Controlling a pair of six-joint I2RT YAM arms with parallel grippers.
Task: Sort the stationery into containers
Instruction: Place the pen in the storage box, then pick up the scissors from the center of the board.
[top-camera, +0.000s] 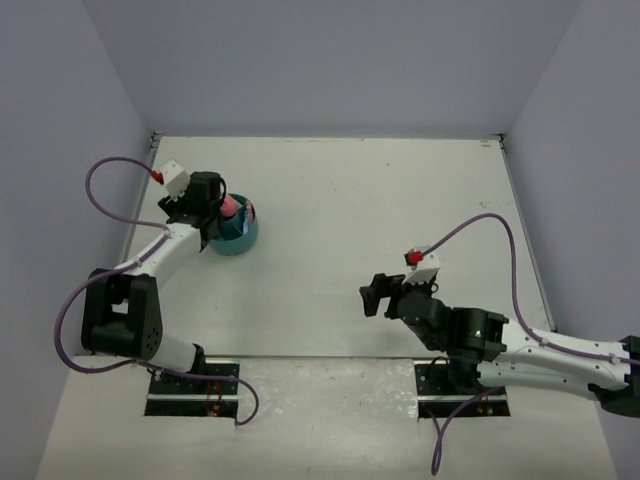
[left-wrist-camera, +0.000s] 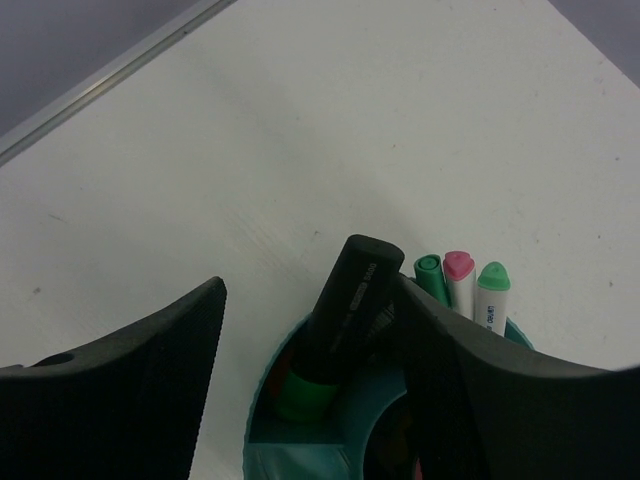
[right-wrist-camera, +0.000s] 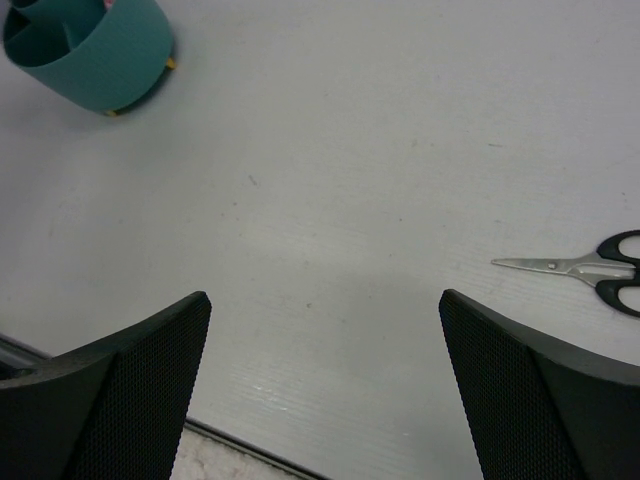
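Note:
The round teal container (top-camera: 240, 235) stands at the left of the table, with my left gripper (top-camera: 212, 212) right above it. In the left wrist view a black highlighter (left-wrist-camera: 352, 292) with a green cap stands cap-down in an outer compartment of the container (left-wrist-camera: 262, 400). It leans against the right finger, while the left finger is well clear of it, so my left gripper (left-wrist-camera: 310, 300) is open. White pens (left-wrist-camera: 460, 280) with green and pink tips stand in a neighbouring compartment. Small black-handled scissors (right-wrist-camera: 590, 268) lie flat on the table. My right gripper (right-wrist-camera: 325, 300) hangs open over bare table.
A pink item (top-camera: 229, 206) pokes out of the container top. The right wrist view shows the container (right-wrist-camera: 95, 50) at its top left, and the table's near edge strip (right-wrist-camera: 230, 440) lies just under the right gripper. Walls close the table on three sides.

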